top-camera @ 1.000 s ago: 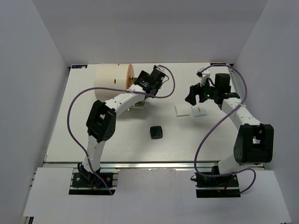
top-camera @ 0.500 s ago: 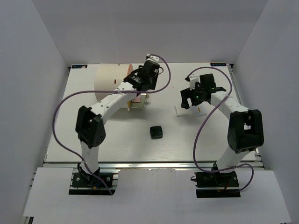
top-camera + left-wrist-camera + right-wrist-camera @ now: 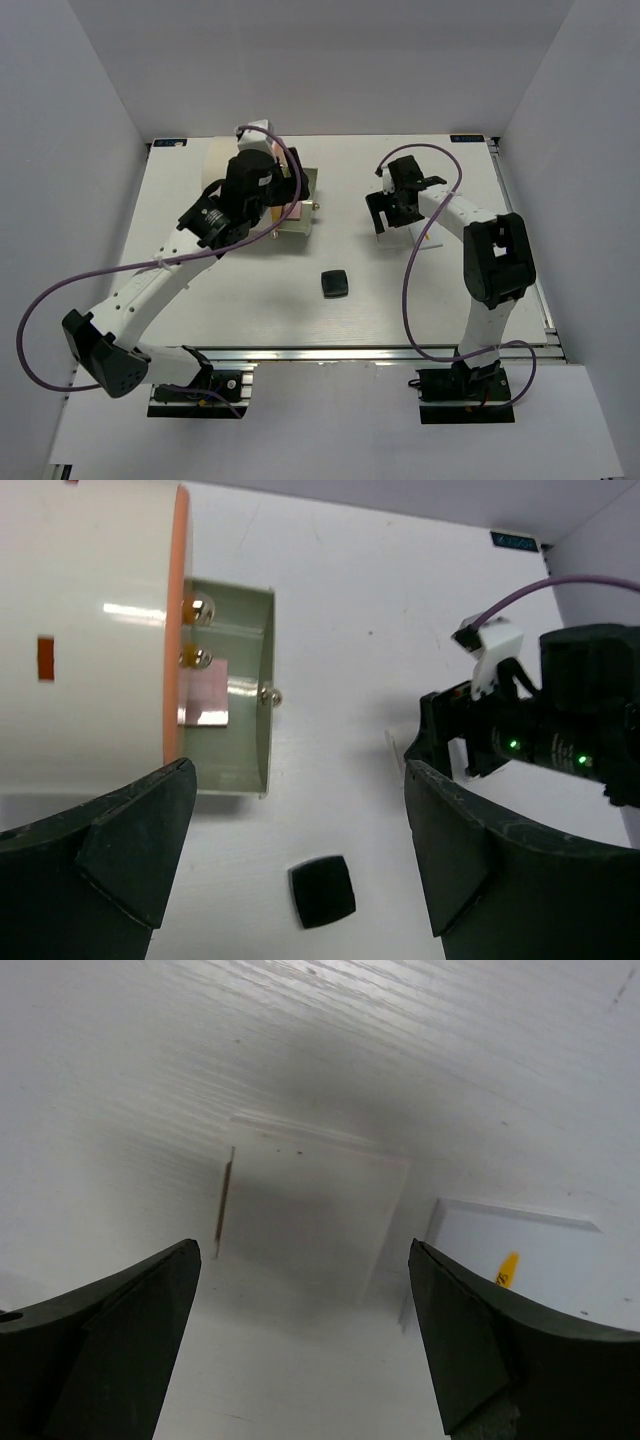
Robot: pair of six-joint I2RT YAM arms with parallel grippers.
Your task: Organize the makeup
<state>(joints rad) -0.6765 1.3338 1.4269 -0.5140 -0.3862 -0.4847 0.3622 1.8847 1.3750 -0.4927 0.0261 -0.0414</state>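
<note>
A dark square compact (image 3: 334,284) (image 3: 323,890) lies alone mid-table. Two white square tiles lie side by side at the right: a plain one (image 3: 310,1210), and one with a yellow mark (image 3: 510,1250) (image 3: 428,240). My right gripper (image 3: 388,208) (image 3: 302,1250) hovers open just above the plain tile, holding nothing. A pink pad (image 3: 205,695) lies in the olive drawer (image 3: 250,680) (image 3: 303,200), which is pulled out of the cream cylinder's orange front. My left gripper (image 3: 255,185) (image 3: 298,780) hangs open and empty, high over the cylinder and drawer.
The big cream cylinder (image 3: 225,165) (image 3: 80,630) stands at the back left, with gold knobs (image 3: 197,608) on its orange face. White walls close in the table on three sides. The right arm's purple cable (image 3: 420,160) loops over the back right.
My left arm has drawn back from the drawer, risen and swung left, its jaws opening slightly wider. My right gripper has moved left and down over the plain tile.
</note>
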